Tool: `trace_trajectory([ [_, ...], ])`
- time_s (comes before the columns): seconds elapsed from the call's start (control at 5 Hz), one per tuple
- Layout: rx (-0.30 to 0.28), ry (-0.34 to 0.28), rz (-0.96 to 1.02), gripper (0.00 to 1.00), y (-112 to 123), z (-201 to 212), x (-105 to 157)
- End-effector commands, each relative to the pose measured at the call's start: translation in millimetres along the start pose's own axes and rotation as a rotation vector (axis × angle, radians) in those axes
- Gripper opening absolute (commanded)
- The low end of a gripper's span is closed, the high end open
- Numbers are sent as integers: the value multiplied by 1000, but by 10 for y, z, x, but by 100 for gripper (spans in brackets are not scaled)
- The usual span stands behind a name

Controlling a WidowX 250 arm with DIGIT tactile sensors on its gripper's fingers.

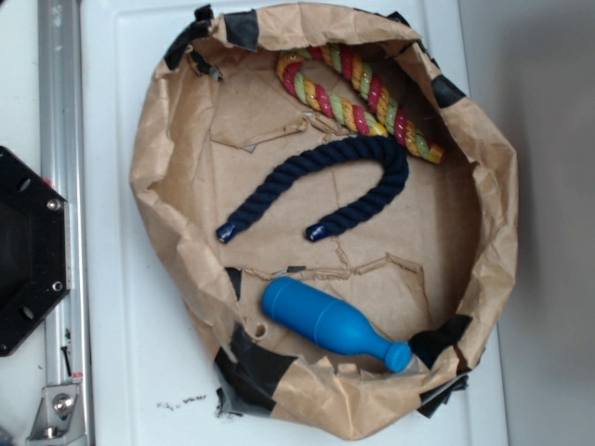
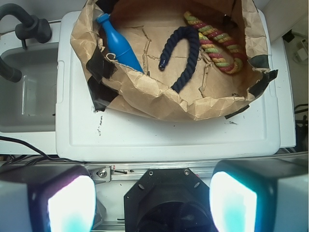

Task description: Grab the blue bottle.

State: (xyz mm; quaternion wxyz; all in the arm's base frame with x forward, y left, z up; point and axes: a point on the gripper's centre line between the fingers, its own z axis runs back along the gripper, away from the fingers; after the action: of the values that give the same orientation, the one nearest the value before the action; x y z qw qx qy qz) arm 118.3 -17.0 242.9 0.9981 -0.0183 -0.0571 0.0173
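The blue bottle point(image 1: 330, 324) is bright, plain blue. The U-bent rope point(image 1: 337, 186) is dark navy; the other rope point(image 1: 358, 93) twists red, yellow and green. The paper nest point(image 1: 483, 251) is brown, patched with black tape, on a white bench point(image 1: 121, 372).

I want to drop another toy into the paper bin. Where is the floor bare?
Bare floor lies inside the navy rope's arch, and left of it toward the bin's wall. Crowded: the top right, where the striped rope lies, and the lower edge along the blue bottle.
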Motion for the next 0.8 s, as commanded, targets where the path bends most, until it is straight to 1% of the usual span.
trace_trajectory([
  [0.0,0,0,0,100,0,0,0],
  [0.2,-197,-217,-248,100,204,-371,467],
  [0.4,-378,-365,-301,100,264,-477,1009],
  [0.6,-489,-303,-360,100,167,-857,1362],
])
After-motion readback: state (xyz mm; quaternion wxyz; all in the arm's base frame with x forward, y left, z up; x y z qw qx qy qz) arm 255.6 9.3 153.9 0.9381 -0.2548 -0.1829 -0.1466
